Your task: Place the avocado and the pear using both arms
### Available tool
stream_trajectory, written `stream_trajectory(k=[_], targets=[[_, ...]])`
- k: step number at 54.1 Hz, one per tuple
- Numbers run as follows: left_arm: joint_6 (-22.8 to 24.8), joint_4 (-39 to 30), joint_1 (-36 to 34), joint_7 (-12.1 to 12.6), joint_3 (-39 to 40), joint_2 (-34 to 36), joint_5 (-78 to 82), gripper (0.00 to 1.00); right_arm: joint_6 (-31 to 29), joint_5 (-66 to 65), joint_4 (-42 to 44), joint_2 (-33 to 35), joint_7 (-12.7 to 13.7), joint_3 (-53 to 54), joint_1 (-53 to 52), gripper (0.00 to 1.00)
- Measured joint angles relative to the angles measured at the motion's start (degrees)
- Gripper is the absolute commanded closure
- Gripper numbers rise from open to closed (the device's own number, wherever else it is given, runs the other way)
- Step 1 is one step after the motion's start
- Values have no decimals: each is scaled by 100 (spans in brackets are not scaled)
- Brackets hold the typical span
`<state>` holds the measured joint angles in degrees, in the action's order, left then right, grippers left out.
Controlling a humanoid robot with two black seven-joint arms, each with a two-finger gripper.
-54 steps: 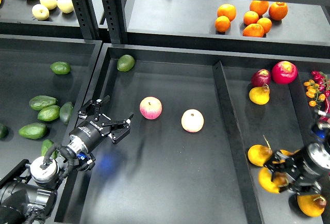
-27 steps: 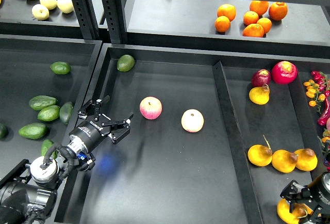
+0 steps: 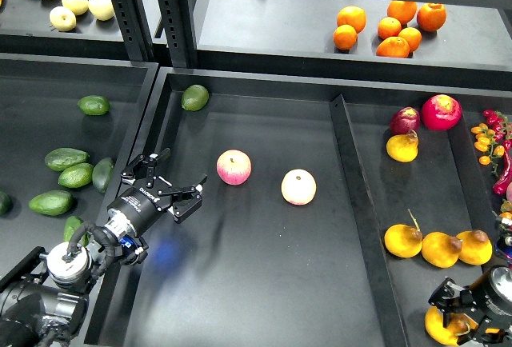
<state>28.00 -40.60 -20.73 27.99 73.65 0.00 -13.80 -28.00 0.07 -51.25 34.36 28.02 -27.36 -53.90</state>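
Note:
My left gripper (image 3: 176, 177) is open and empty, low over the left edge of the middle tray (image 3: 264, 283). Several dark green avocados lie in the left tray just left of it, the nearest (image 3: 102, 173) about a hand's width away. A smaller, rounder avocado (image 3: 194, 97) lies at the middle tray's far left corner. My right gripper (image 3: 462, 313) is at the bottom right, closed around a yellow-orange pear (image 3: 442, 328) over the near end of the right tray. Three more pears (image 3: 442, 249) lie in a row just beyond it.
Two pink-yellow apples (image 3: 234, 166) (image 3: 298, 186) lie in the middle tray. The right tray (image 3: 360, 171) also holds a pear (image 3: 402, 146), red fruit (image 3: 442, 111) and small items at its right edge. Oranges (image 3: 390, 27) and pale fruit (image 3: 76, 1) sit on the back shelf.
My right gripper drew back from the pear row toward the near right corner, carrying a pear, then barely shifted. The left arm has not moved.

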Motion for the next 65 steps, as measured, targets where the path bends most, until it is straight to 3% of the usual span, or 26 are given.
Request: stream_trajectory(k=[49, 65], targets=[[0, -1, 58, 0, 6, 0, 0, 1, 0, -88, 195, -263, -1, 3, 24, 52], [0, -1, 64, 1, 0, 0, 0, 1, 0, -79, 181, -249, -2, 15, 15, 50]])
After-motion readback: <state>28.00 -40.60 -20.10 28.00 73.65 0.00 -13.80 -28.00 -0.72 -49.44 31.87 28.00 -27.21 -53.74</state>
